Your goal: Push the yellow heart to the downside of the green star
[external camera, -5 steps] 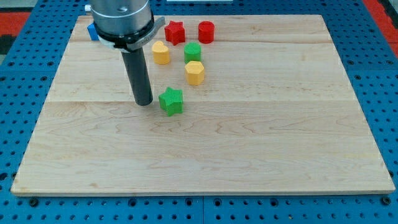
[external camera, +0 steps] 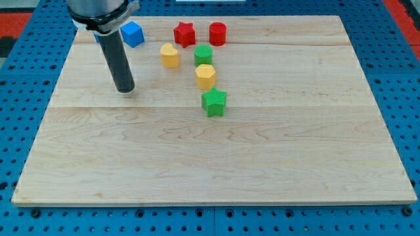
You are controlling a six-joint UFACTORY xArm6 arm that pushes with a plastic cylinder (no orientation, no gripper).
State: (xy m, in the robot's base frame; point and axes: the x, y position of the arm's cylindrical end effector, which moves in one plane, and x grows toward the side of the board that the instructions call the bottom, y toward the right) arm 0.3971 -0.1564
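The yellow heart [external camera: 170, 55] lies near the view's top, left of centre. The green star [external camera: 214, 102] lies below and to the right of it, just under a yellow hexagon block [external camera: 205, 76]. My tip [external camera: 125, 90] rests on the board at the view's left, well left of the green star and below-left of the yellow heart. It touches no block.
A blue block [external camera: 133, 34] lies at the top left next to the rod. A red star [external camera: 185, 33] and a red cylinder [external camera: 217, 33] lie along the top. A green block [external camera: 203, 55] sits between the heart and the hexagon. The wooden board [external camera: 216, 164] has blue pegboard around it.
The green star now lies further right, under the yellow hexagon. My tip has moved left and slightly up, away from the star, uncovering the blue block.
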